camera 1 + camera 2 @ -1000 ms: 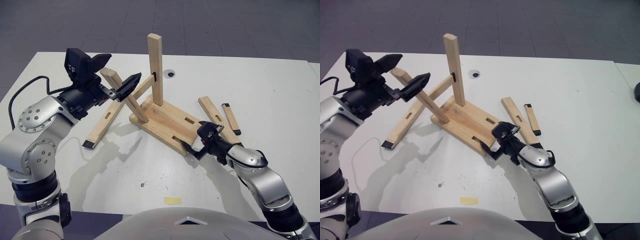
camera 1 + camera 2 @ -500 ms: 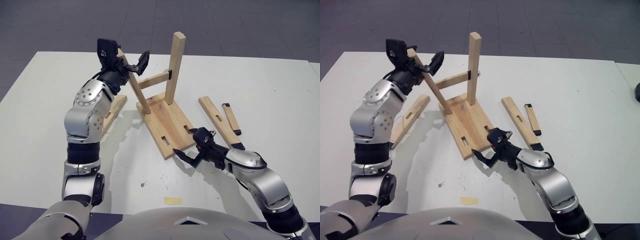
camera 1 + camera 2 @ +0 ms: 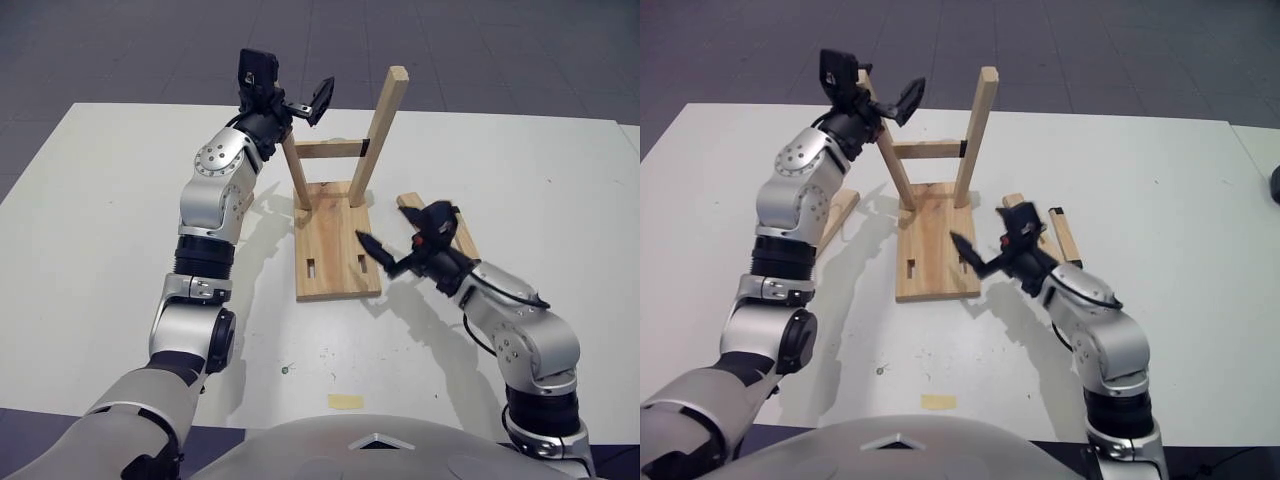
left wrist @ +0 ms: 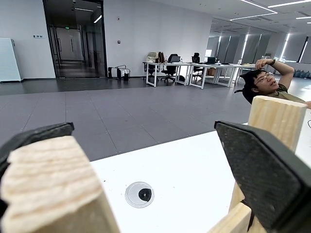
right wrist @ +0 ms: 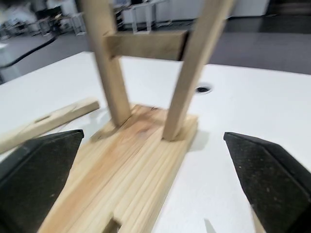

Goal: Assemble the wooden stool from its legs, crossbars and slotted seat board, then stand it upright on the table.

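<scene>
At the middle of the tabletop [image 3: 110, 210] the slotted seat board [image 3: 335, 235] lies flat, underside up. Two legs rise from its far end: the left leg [image 3: 297, 178] leans a little, and the right leg [image 3: 380, 135] leans towards the far right. A crossbar [image 3: 333, 150] joins them partway up.

By my reading the job is about half done. Two legs and one crossbar are fitted. A loose leg [image 3: 839, 213] lies flat on the tabletop to the left of the board, behind the left arm. Another loose leg [image 3: 1013, 203] and a short loose crossbar [image 3: 1065, 238] lie to the right, partly hidden by the right arm. Those parts have to go in, and then the stool must be turned over onto its feet.

No true container is here; only the board's slots hold anything. The two far slots carry the standing legs, and the two near slots [image 3: 311, 268] are bare.

The left tool [image 3: 297, 98] is at the top of the left leg with its fingers spread. The leg end lies against one finger and the other finger is well apart from it. The right tool [image 3: 383, 256] hangs released just right of the board's near right corner, grasping nothing.
</scene>
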